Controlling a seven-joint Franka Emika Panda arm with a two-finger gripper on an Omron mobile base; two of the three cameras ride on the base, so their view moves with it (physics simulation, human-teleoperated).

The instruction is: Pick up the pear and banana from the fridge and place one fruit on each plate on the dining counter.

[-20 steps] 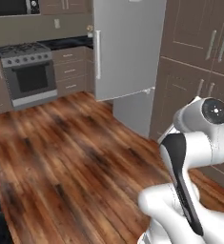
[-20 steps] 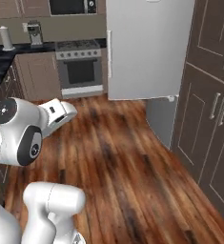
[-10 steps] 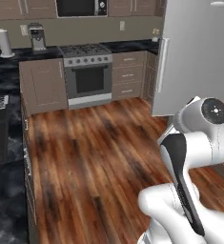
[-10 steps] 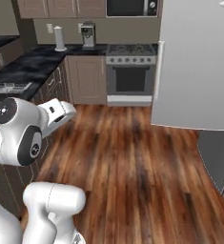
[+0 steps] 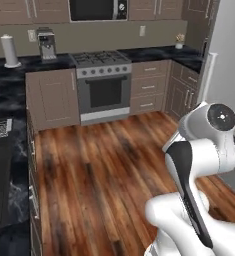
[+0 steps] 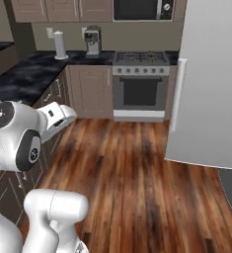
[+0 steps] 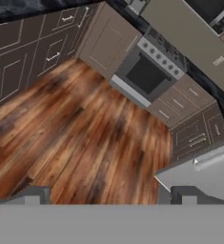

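The hand [image 7: 106,195] is spread wide and carries nothing; its two dark fingertips [image 7: 35,194] rise over bare wooden floor [image 6: 137,173], well apart from any surface. In the right base view the hand [image 6: 63,116] sits tucked beside the arm's upper joint, pointing out over the floor.

Of the task's things, the fridge [image 6: 211,84] is the one on show: its pale grey door stands open along the right side of the right base view, with the long handle [image 6: 175,94] at its near edge, and a slice of it sits at the right edge of the left base view [image 5: 229,75]. Nothing of its inside shows, so the pear and banana cannot be placed from here. I judge that they remain on a shelf behind that door, going by the task alone. The plates and the dining counter cannot be located either.

The oven [image 5: 105,90] is shut, as are the drawers [image 5: 148,87] beside it, so their contents are hidden. A paper towel roll [image 5: 10,51] and a coffee machine [image 5: 46,44] stand on the back surface near the wall.

The main risk, as I judge it, is clearance: the fridge door edge lies near the arm's right side, so a swing or drive could clip it. Reaching for the handle from a poor angle could also let the fingers slip off.
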